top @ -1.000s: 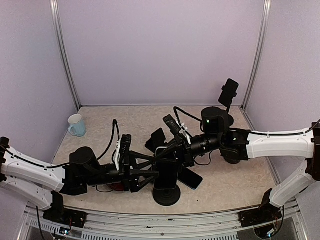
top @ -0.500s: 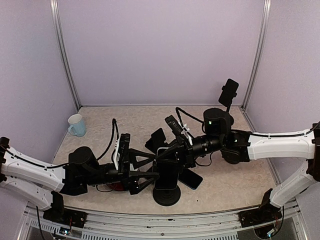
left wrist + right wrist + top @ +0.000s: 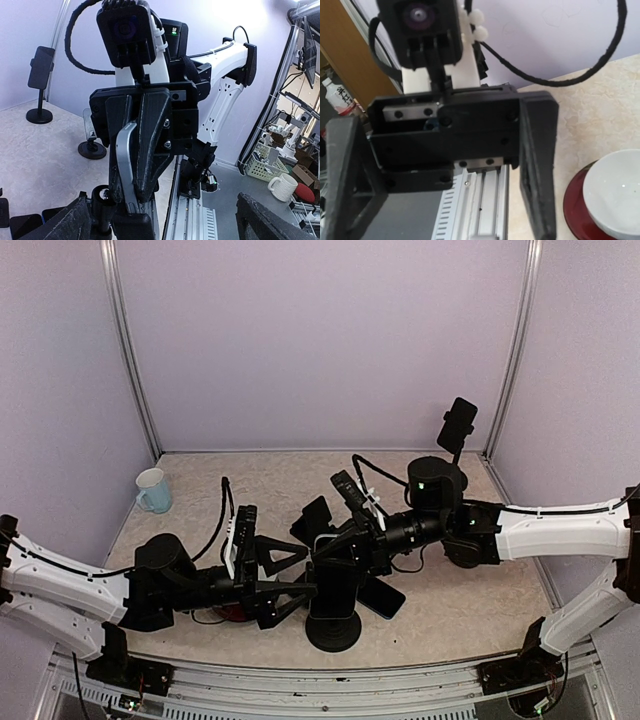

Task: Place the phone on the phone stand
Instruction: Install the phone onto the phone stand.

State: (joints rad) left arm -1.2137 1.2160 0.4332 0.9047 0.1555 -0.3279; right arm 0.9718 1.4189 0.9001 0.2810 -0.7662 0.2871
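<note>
The phone (image 3: 333, 588), dark with a silver edge (image 3: 125, 165), stands upright over the black phone stand (image 3: 333, 632) at the front middle of the table. Its lower end meets the stand's cradle (image 3: 131, 227). My right gripper (image 3: 336, 552) reaches in from the right and is shut on the phone's upper part; one black finger (image 3: 150, 145) presses its side. My left gripper (image 3: 310, 573) faces it from the left, open wide, with a finger in front of and behind the phone and touching neither. Its fingers (image 3: 537, 165) show spread in the right wrist view.
A second stand holding a phone (image 3: 460, 425) is at the back right. Another small stand (image 3: 315, 520) is behind the grippers. A spare phone (image 3: 385, 597) lies flat beside the stand. A pale blue cup (image 3: 153, 490) is at the far left. A white bowl on a red saucer (image 3: 615, 195) sits near the left arm.
My left gripper has opened, its fingers spreading away from the phone. The right gripper stays shut on the phone and has barely moved.
</note>
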